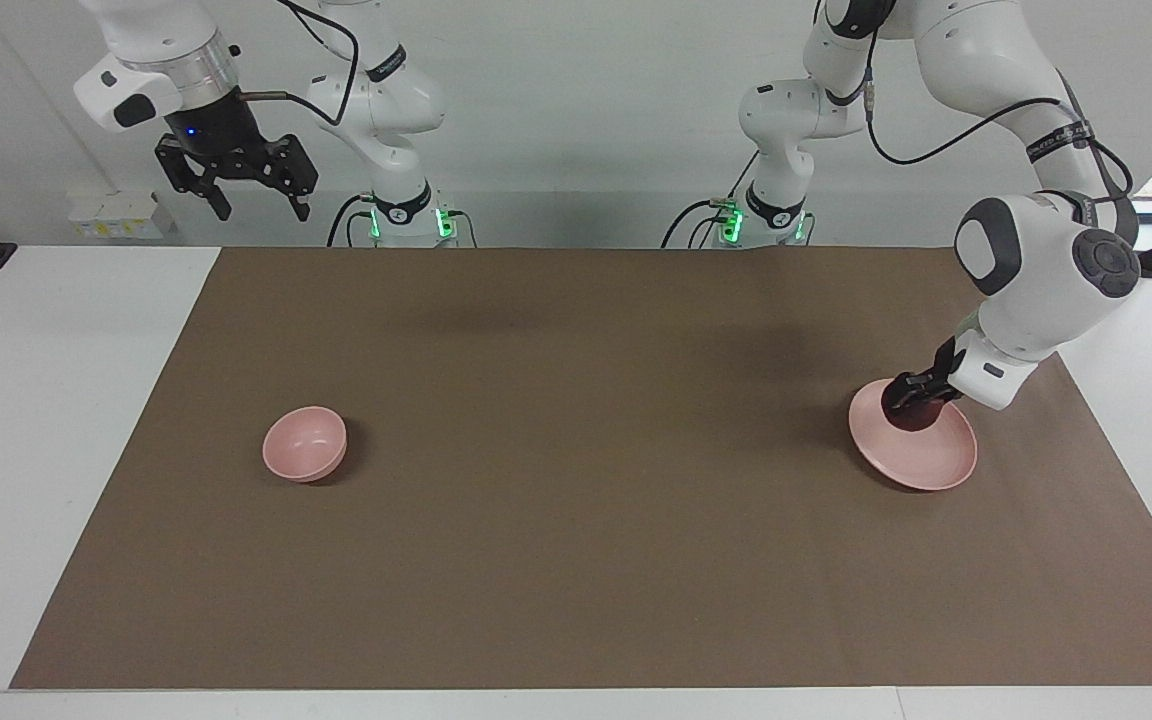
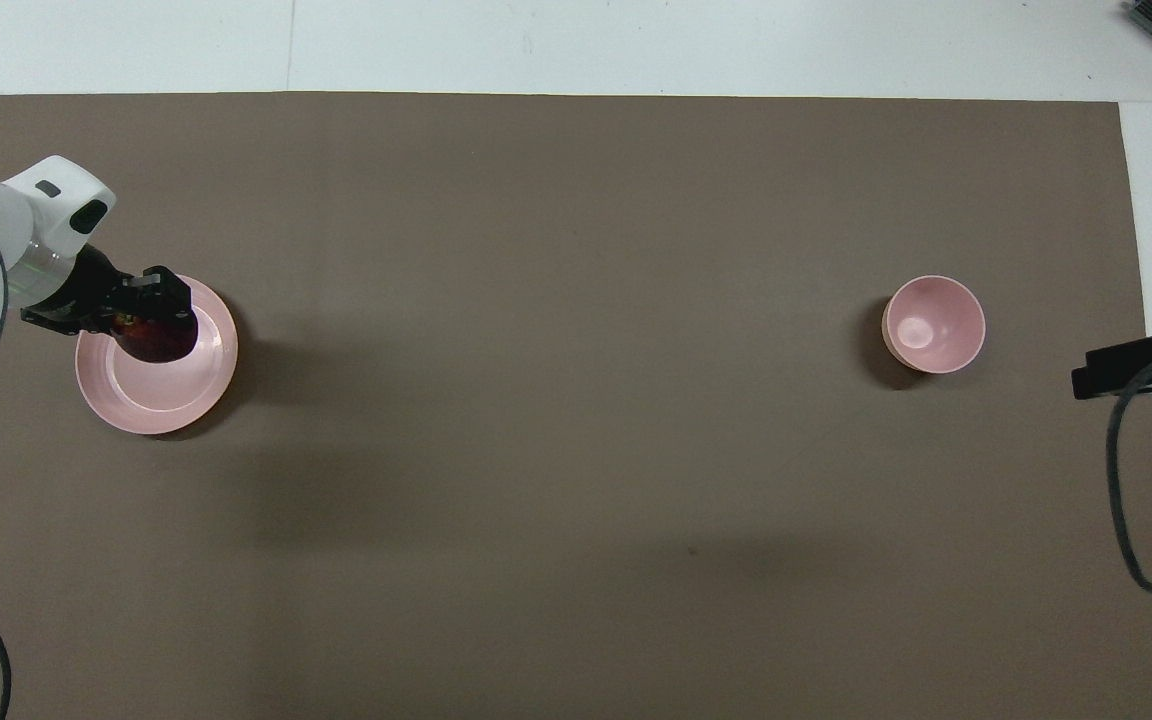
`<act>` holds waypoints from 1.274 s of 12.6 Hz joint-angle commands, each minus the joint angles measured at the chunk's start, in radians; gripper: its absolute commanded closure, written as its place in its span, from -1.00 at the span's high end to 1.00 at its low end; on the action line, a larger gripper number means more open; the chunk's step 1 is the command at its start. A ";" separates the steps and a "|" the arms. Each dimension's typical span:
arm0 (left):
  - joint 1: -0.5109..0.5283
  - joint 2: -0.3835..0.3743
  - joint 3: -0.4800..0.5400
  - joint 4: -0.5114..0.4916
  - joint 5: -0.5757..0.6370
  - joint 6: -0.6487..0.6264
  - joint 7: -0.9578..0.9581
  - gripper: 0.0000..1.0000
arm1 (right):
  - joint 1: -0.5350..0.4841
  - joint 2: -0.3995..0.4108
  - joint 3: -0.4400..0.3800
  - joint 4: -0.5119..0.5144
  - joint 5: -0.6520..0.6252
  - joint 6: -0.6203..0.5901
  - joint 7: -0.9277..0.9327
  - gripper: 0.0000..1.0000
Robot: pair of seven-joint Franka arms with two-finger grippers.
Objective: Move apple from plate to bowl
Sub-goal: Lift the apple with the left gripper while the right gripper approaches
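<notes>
left gripper (image 1: 914,398) clamped on the apple (image 1: 914,414), fingers pressed to either side of the dark red fruit; apple held well above the plate (image 1: 926,462), above the part of the plate nearer the robots; the fruit's underside is clear of the plate surface; overhead view gives the same grip, left gripper (image 2: 141,318) with black fingers straddling the apple (image 2: 158,340) above the plate (image 2: 161,400); wrist angled, arm coming in from the left arm's end of the table, white forearm housing just up from the gripper; plate lies flat on the brown mat (image 1: 576,520) directly under this gripper, pale pink, low rim, its surface otherwise bare.

bowl (image 1: 304,443) well apart from the left gripper, toward the right arm's end of the table; upright on the mat, pale pink, nothing inside it in the overhead view (image 2: 934,324).

right gripper (image 1: 254,200) waits raised, up by its own base near the table's edge at the right arm's end, fingers spread wide, nothing between them; bowl sits well away from it, farther out on the mat; only a dark edge of this gripper (image 2: 1141,365) and a looping cable show from overhead.
</notes>
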 commanded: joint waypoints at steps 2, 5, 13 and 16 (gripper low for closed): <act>-0.032 0.000 0.011 0.068 -0.214 -0.116 -0.210 -1.00 | -0.011 -0.025 0.010 -0.058 0.017 0.061 -0.058 1.00; -0.053 0.000 0.010 0.073 -0.393 -0.154 -0.352 -1.00 | -0.043 -0.065 -0.004 -0.233 0.139 0.122 -0.091 1.00; -0.076 -0.003 -0.177 0.059 -0.820 -0.141 -0.771 -1.00 | 0.015 -0.039 -0.002 -0.499 0.518 0.287 -0.267 1.00; -0.076 -0.008 -0.253 0.041 -0.990 -0.127 -0.796 -1.00 | 0.017 -0.030 -0.002 -0.551 0.743 0.340 -0.273 1.00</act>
